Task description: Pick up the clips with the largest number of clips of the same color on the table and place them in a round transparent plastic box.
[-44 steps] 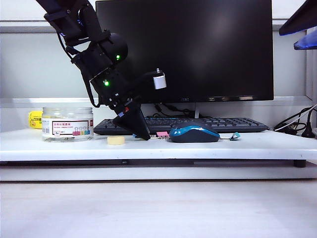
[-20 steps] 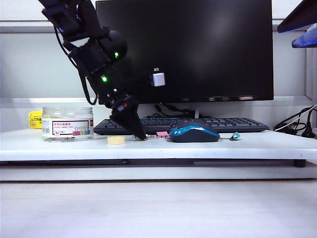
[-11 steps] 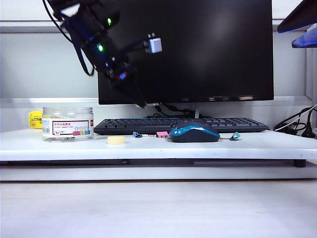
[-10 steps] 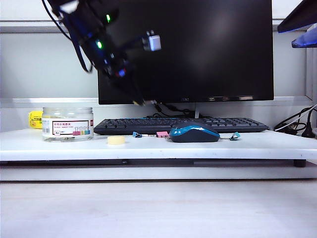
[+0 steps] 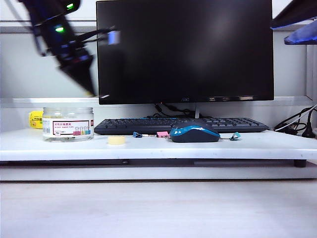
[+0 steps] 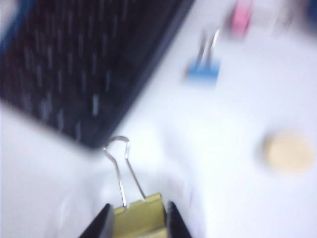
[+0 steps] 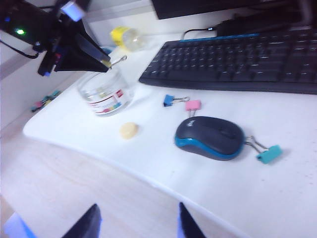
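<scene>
Now the left hand (image 5: 88, 88) is swinging up and leftward from the spot by the keyboard (image 5: 181, 125) where it was low on the counter (image 5: 158, 148) a moment ago, and it is hanging in the air just above and beside the round transparent plastic box (image 5: 68, 123). It is carrying a yellow clip (image 6: 139, 218), pinched between nearly closed fingers with the wire handles sticking out ahead, so I judge the pick is done and only the drop into the box is left. The right hand (image 7: 136, 224) is waiting partly open and empty, high over the near edge of the counter. Motion is smearing the left arm in the exterior view, so the clip itself is hardly showing there. The left wrist view is blurring too, cutting off the clip's lower body, and the box is showing only faintly in it. Whether other yellow clips are lying in the box I cannot tell.
</scene>
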Controlling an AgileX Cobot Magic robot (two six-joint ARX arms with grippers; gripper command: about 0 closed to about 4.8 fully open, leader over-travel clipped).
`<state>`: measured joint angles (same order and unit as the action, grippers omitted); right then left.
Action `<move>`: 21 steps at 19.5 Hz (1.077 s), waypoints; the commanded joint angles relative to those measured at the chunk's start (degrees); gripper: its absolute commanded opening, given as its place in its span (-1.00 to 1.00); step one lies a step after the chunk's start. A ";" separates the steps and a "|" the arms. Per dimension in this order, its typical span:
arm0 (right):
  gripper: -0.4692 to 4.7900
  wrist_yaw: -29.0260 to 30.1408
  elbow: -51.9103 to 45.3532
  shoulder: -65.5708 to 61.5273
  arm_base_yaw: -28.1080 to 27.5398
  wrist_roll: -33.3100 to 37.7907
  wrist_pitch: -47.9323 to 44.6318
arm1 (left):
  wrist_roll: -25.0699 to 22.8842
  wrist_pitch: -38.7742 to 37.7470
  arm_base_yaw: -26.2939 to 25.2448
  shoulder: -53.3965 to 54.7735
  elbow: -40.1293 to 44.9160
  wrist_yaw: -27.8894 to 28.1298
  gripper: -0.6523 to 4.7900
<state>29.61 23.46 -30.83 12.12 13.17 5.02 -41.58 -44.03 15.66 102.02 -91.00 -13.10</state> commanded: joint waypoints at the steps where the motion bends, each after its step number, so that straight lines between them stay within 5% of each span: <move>1: -0.05 0.09 0.24 0.09 0.46 0.15 -1.03 | 0.55 -4.35 -1.86 -0.33 -0.09 0.52 -0.32; 13: -0.05 0.11 0.26 0.09 0.44 0.17 -1.07 | 1.86 -4.79 -3.41 -0.37 -0.09 1.14 -0.07; 17: -0.05 0.11 0.26 0.09 0.44 0.33 -1.97 | 6.40 -5.29 -3.41 -0.68 -0.11 0.94 0.03; 21: -0.05 0.11 0.26 0.09 0.42 0.33 -2.29 | 8.35 -4.92 -3.41 -6.03 -0.11 -5.73 0.03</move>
<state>29.58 23.46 -30.83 12.51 13.28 3.81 -33.78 -49.93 12.25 97.97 -90.87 -16.38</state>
